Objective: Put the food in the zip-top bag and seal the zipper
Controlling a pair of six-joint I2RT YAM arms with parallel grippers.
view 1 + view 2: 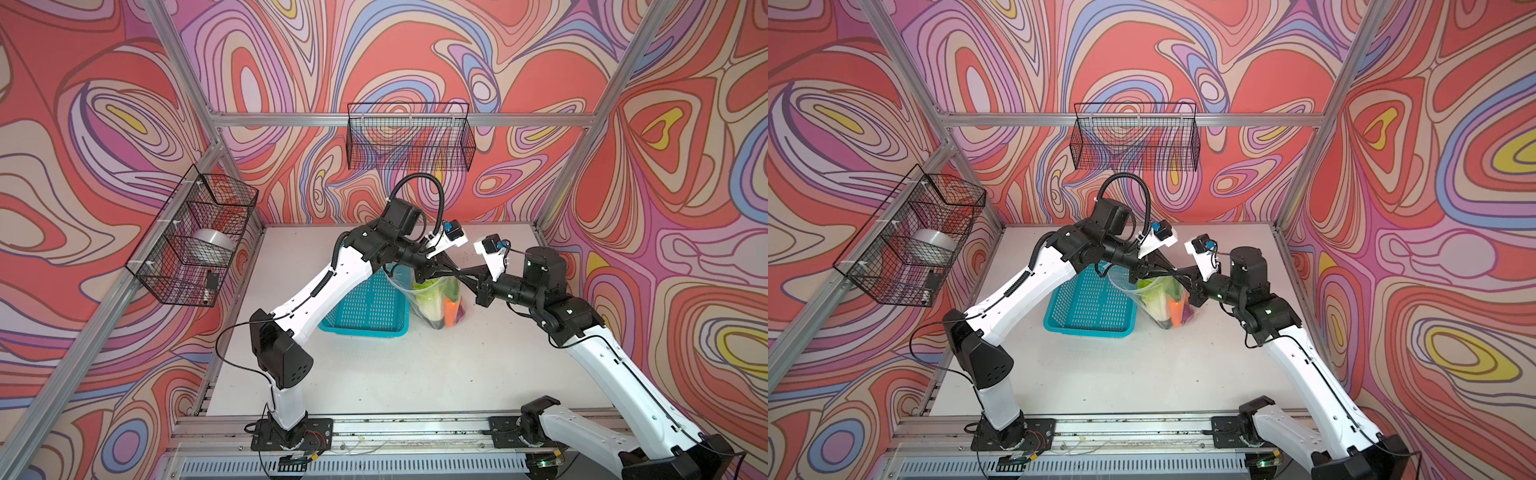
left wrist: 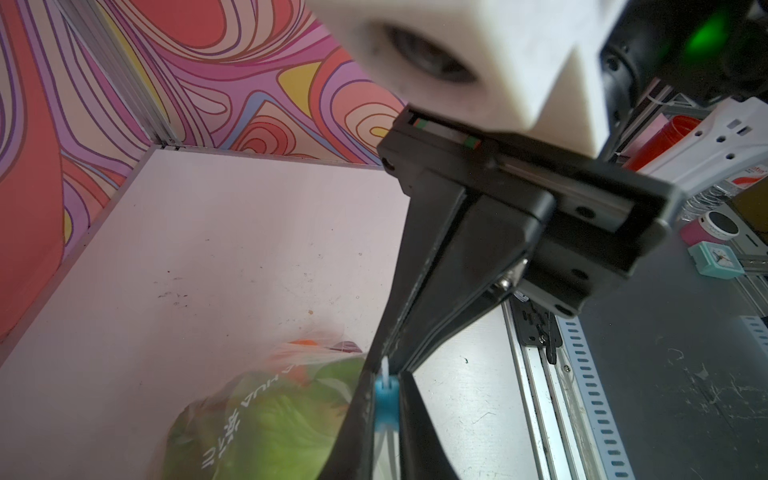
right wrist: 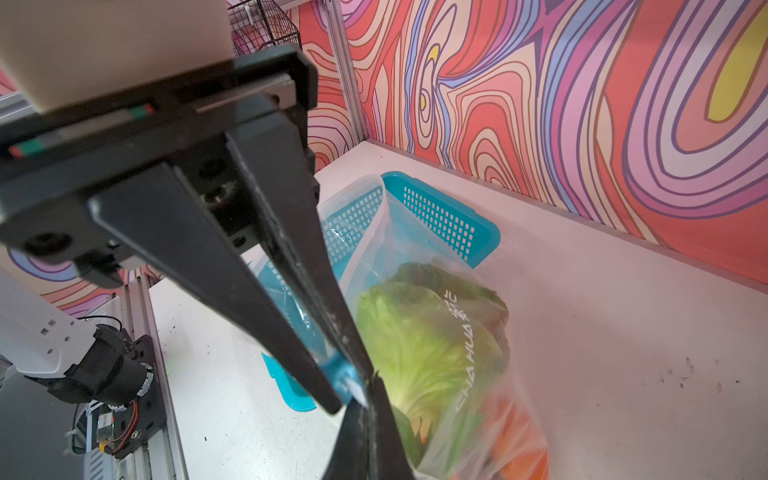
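Two pincers meet tip to tip above the bench [image 1: 415,365]: the left pincer [image 3: 347,390] clenches the light-blue slider [image 3: 336,371], and the right pincer [image 2: 388,368] is clamped on the zipper strip [image 2: 385,374] just beside it. Below, the zip-top bag [image 1: 436,307], lettuce [image 3: 419,345] inside, stands beside the teal basket [image 1: 365,307].

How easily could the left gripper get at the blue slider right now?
Easily: the left gripper is already shut on the slider, covering its sides, and the right gripper is itself shut on the edge of the bag beside it.
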